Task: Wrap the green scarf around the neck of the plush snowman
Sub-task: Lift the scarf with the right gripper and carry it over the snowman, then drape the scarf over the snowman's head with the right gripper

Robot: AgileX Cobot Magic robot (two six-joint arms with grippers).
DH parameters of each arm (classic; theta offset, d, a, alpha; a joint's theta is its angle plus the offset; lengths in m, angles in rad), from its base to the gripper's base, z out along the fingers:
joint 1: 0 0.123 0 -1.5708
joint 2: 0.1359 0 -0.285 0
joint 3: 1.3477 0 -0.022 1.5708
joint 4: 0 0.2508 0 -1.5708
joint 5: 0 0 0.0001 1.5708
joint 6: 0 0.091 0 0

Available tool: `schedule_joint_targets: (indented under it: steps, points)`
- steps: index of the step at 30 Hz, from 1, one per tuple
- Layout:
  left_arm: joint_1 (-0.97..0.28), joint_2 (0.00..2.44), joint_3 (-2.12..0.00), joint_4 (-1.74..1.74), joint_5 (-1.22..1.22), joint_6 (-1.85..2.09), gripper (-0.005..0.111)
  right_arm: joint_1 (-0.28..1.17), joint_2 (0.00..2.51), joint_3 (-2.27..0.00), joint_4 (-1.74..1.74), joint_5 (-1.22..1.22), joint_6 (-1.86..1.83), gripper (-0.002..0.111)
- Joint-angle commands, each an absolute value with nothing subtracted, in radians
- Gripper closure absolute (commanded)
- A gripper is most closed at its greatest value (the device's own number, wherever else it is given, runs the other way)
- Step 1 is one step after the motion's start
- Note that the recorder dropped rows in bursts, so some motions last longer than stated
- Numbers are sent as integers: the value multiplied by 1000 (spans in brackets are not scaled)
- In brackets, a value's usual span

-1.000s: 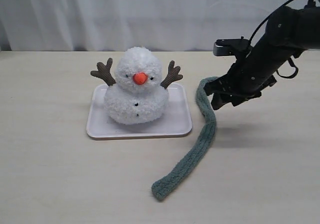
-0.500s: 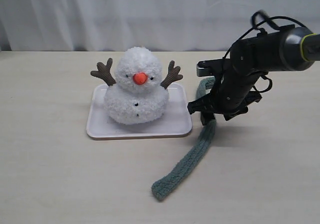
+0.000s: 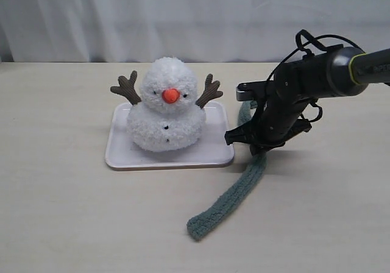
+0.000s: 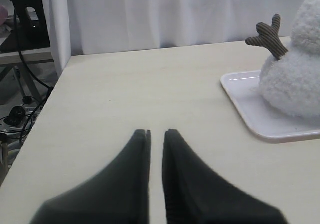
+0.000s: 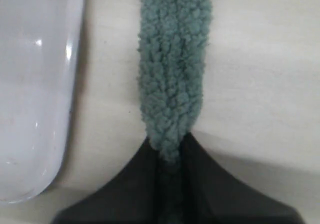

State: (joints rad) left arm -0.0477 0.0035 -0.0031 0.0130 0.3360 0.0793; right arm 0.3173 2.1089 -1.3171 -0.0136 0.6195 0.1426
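Observation:
The plush snowman (image 3: 166, 111) stands upright on a white tray (image 3: 213, 154), its neck bare. The green scarf (image 3: 234, 194) lies on the table to the right of the tray, running from beside the tray's far right corner down to a rounded end near the front. My right gripper (image 3: 253, 145) is low over the table by the tray's right edge, shut on the scarf (image 5: 175, 74), which is pinched between the fingers of the right gripper (image 5: 170, 151). My left gripper (image 4: 156, 132) hovers over bare table with its fingers nearly together and nothing between them; the snowman (image 4: 295, 79) is off to its side.
The tray's rim (image 5: 35, 84) lies close beside the held scarf. A white curtain (image 3: 183, 17) hangs behind the table. The table's edge (image 4: 60, 79) and cables beyond it show in the left wrist view.
My right arm has swung left and down toward the tray's right edge, and its gripper has closed on the scarf. The scarf's lower end has shifted slightly. The snowman has not moved.

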Motion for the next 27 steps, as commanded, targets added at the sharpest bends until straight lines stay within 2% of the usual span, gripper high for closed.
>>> schedule_joint_targets:
  steps: [1, 11, 19, 27]
  points:
    - [-45, 0, 0, 13, 325, 80, 96, 316, 2093, -1314, -12, 625, 121, 104]
    - [-45, 0, 0, 13, 325, 80, 96, 357, 1818, -1314, -16, 738, 6, 104]
    - [-45, 0, 0, 13, 323, 80, 96, 562, 1591, -1314, -122, 694, -46, 104]
    - [-45, 0, 0, 13, 323, 80, 96, 751, 1479, -1314, -194, 682, -139, 104]
